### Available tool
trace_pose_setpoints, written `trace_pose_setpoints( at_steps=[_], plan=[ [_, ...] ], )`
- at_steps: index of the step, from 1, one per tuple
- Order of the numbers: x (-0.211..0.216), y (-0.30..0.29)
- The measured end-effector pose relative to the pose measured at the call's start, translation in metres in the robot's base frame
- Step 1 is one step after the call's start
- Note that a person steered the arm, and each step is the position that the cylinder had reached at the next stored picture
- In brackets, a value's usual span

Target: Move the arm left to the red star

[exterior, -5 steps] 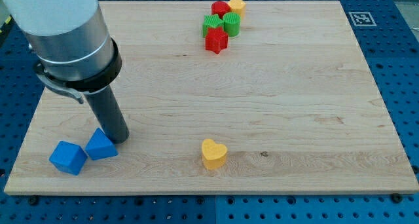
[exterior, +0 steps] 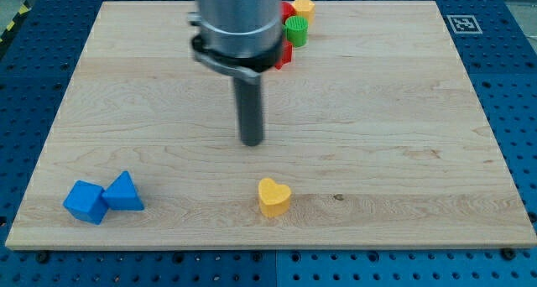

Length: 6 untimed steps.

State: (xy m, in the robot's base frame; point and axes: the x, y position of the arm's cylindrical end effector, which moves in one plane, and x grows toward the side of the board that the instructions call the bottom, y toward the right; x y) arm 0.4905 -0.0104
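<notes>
**Rod stands mid-tabletop, short of the red star**

The arm hangs upright; my tip (exterior: 252, 142) rests on the tabletop (exterior: 394, 153) near its centre, having left the blue blocks (exterior: 104, 196) by the bottom-left corner. There is no hand. The red star (exterior: 286, 54) sits near the top edge, mostly hidden behind the arm.

On the wooden table (exterior: 403, 153), a blue cube (exterior: 86, 201) touches a blue triangle (exterior: 124, 193) near the view's bottom left. A yellow heart (exterior: 273, 197) lies at the bottom centre. At the top, a green cylinder (exterior: 297, 29) stands beside a yellow hexagon (exterior: 304, 6).
</notes>
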Motion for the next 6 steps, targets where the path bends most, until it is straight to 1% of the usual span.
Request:
trace_pose_setpoints(
  at_steps=[2,3,4,5,6],
  plan=[
    [0.002,0.001],
    [-0.050,-0.022],
    [-0.128,-0.040],
    [-0.159,-0.040],
    [-0.164,-0.035]
  ],
)
